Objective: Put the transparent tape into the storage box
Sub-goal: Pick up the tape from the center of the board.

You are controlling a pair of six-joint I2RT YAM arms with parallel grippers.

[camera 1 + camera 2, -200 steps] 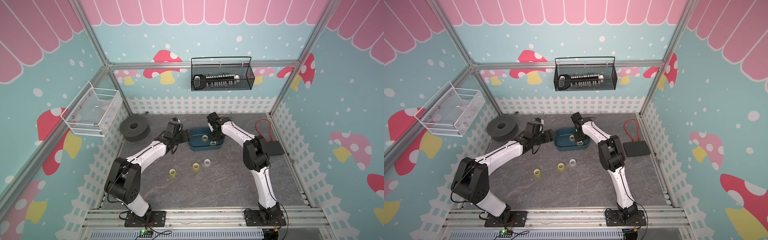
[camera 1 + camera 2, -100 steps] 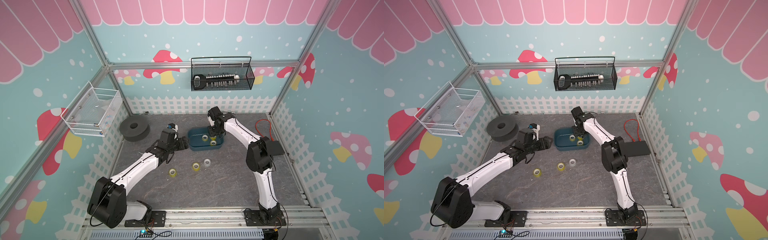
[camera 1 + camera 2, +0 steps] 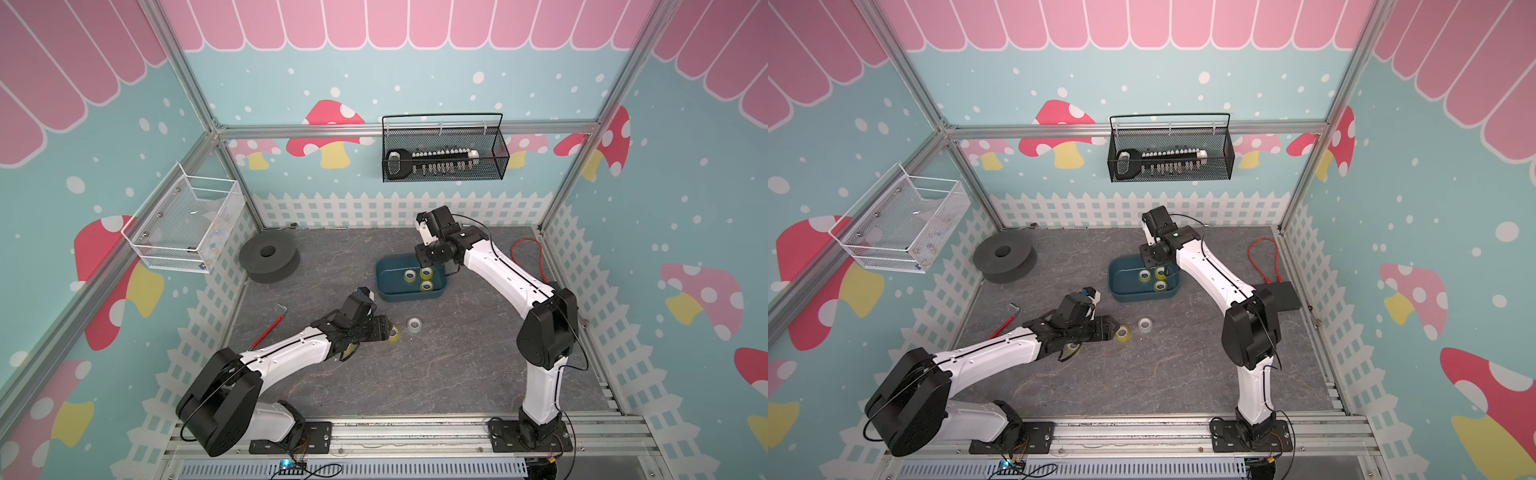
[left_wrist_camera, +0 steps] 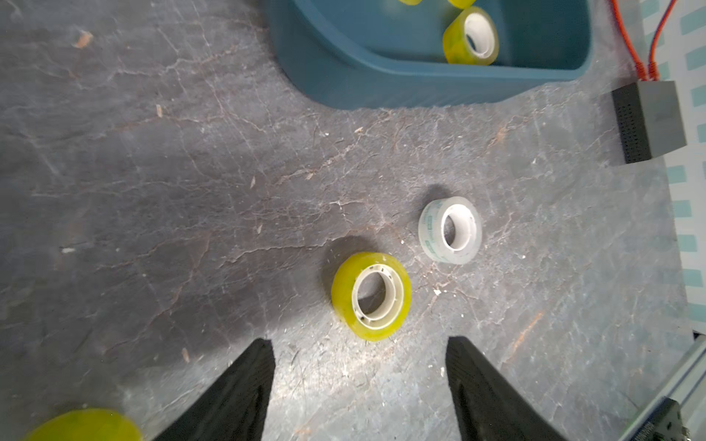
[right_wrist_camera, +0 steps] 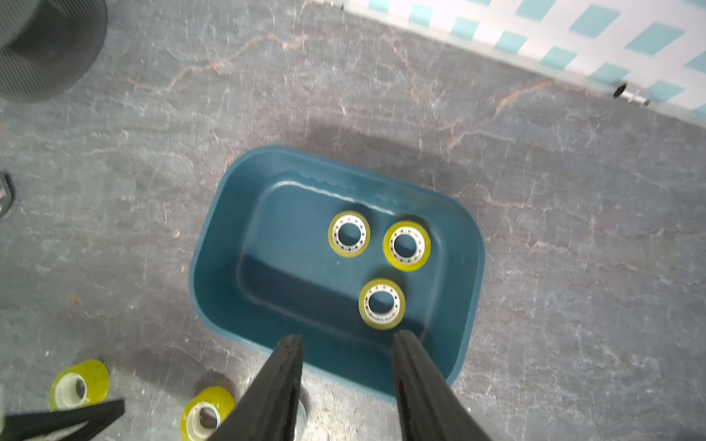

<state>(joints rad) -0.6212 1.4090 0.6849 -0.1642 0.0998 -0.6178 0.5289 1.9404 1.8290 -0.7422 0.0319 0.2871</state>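
The storage box (image 3: 409, 296) (image 3: 1142, 296) is a dark teal tub at mid-table, with three yellow-tinted tape rolls (image 5: 382, 303) lying flat inside. My right gripper (image 5: 348, 336) (image 3: 432, 262) hangs open over the box's wall (image 5: 221, 267) and holds nothing. Loose on the table in front of the box are a clear tape roll (image 4: 450, 230) (image 3: 414, 324) and a yellow-tinted roll (image 4: 371, 296) (image 3: 392, 333). My left gripper (image 4: 359, 343) (image 3: 1108, 328) is low and open, its tips just short of that yellow roll. Another yellow roll (image 4: 84, 425) (image 3: 1073, 348) lies beside the left wrist.
A black foam spool (image 3: 269, 258) sits at the back left. A red-handled hex key (image 3: 270, 326) lies left of my left arm. A black unit with an orange cable (image 3: 1281, 295) is at the right wall. A black wire basket (image 3: 442, 153) and a white mesh basket (image 3: 187, 224) hang on the walls.
My left arm has swung from the box's left side forward and down to the loose rolls. My right gripper has lifted out of the box, with its jaws wider apart.
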